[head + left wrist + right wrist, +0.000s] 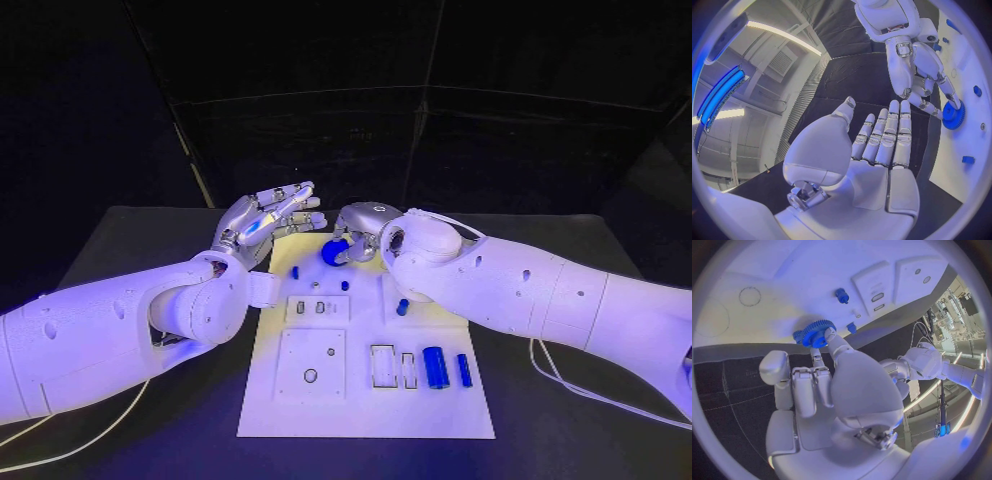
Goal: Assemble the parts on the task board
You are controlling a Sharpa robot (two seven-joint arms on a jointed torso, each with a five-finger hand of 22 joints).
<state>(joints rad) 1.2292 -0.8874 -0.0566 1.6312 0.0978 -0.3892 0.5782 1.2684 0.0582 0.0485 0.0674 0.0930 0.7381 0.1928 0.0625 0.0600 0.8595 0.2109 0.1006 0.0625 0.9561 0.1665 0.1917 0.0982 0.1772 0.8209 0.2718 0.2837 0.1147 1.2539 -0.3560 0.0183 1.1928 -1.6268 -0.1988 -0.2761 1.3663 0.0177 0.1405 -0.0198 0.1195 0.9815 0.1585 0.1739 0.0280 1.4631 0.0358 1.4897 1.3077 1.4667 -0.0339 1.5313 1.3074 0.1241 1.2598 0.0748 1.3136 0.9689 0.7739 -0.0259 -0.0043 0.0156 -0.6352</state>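
- Nearest my camera, on the white task board [433, 425], I saw loose blue parts lying flat: a fat blue cylinder [434, 367] and a slimmer blue rod [464, 370], side by side next to two empty rectangular slots [382, 365].
- Toward the middle of the board, a raised white block [319, 309] carried small dark openings, with a short blue pin [402, 307] lying to one side of it and two small blue pegs [345, 285] just beyond.
- At the far end of the board, my right hand [361, 232] held a blue toothed gear [814, 333] between its fingertips, above the board surface there.
- I judged the step in hand to be seating this gear on the board; it was not yet fully down on its post.
- The next move, as I judged it, called for lining the gear's centre hole up with its post and pressing straight down.
- Farthest off, my left hand [263, 222] hovered beside the board's far corner, fingers straight and close together, holding nothing.
- That hand sat near the gear, so I judged it could crowd the right hand's fingers.
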